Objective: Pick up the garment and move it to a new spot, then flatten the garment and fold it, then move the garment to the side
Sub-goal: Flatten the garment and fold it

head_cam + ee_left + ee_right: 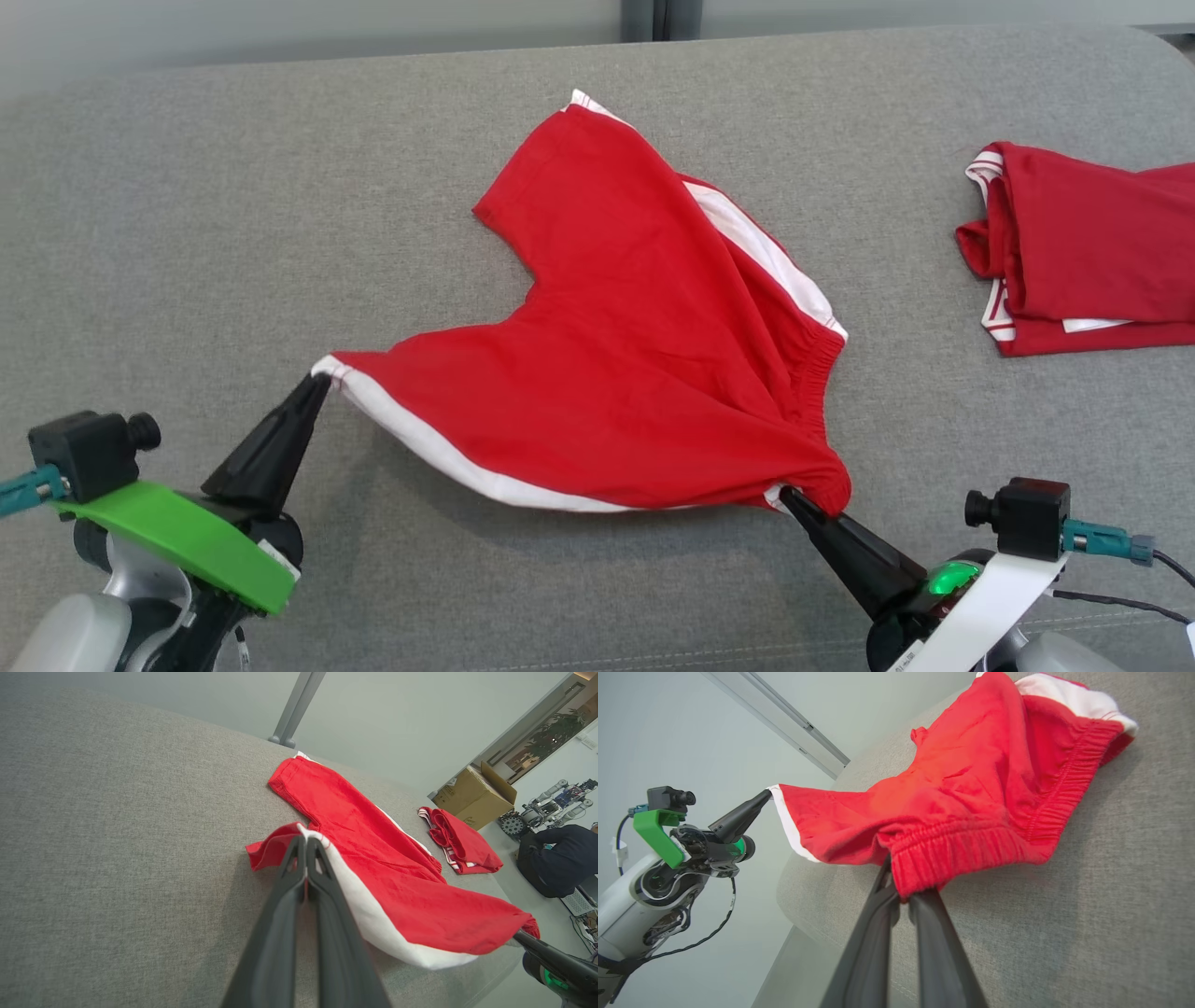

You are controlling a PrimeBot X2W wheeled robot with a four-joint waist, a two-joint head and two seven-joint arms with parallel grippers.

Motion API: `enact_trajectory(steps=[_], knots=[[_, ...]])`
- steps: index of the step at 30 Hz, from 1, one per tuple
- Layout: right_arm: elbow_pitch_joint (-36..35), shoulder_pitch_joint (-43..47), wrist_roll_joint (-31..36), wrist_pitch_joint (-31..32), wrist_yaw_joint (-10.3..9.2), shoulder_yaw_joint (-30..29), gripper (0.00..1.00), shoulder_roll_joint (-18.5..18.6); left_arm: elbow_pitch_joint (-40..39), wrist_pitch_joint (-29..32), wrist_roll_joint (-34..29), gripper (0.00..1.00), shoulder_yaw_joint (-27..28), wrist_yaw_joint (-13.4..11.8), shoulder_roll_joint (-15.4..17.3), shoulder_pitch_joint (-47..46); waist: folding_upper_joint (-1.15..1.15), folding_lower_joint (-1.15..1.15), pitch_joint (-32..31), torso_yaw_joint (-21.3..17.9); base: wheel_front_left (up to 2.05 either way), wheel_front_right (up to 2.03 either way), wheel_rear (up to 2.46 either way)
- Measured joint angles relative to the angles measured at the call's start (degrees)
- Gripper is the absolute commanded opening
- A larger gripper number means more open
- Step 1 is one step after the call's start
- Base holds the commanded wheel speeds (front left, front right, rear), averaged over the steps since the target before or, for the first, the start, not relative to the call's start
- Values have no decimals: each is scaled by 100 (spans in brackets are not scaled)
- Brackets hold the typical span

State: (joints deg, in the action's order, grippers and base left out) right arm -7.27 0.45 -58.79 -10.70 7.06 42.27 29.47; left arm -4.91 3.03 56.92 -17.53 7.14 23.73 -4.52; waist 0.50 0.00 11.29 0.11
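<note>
Red shorts [635, 373] stretched between 2 clamped end effectors [322, 380] [787, 494].

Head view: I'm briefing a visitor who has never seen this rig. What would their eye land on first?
The bright red shorts with white side stripes, spread across the middle of the grey padded surface. The left pincer is shut on a leg-hem corner at lower left and the right pincer on the elastic waistband at lower right, holding the near edge raised. A second red garment lies folded at far right.
</note>
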Motion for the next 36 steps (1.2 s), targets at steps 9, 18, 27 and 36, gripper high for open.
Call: enact_trajectory(steps=[9,18,27,36], knots=[[-248,-286,-784,338,0,-230,0,15,-121,108,40,0,271,-3,66,-892,0,0,415,-175,0,0,0],[-536,-906,-1438,758,0,-291,0,-112,-14,425,41,0,283,-62,51,-2110,0,0,1027,-405,0,0,0],[-689,-1336,-2039,804,0,-527,0,-439,231,740,-44,0,130,-104,32,-3243,0,0,1659,-628,0,0,0],[-648,-1706,-2441,722,-1,-714,0,-744,672,923,-219,0,-92,-103,4,-4024,0,0,2214,-875,0,0,0]])
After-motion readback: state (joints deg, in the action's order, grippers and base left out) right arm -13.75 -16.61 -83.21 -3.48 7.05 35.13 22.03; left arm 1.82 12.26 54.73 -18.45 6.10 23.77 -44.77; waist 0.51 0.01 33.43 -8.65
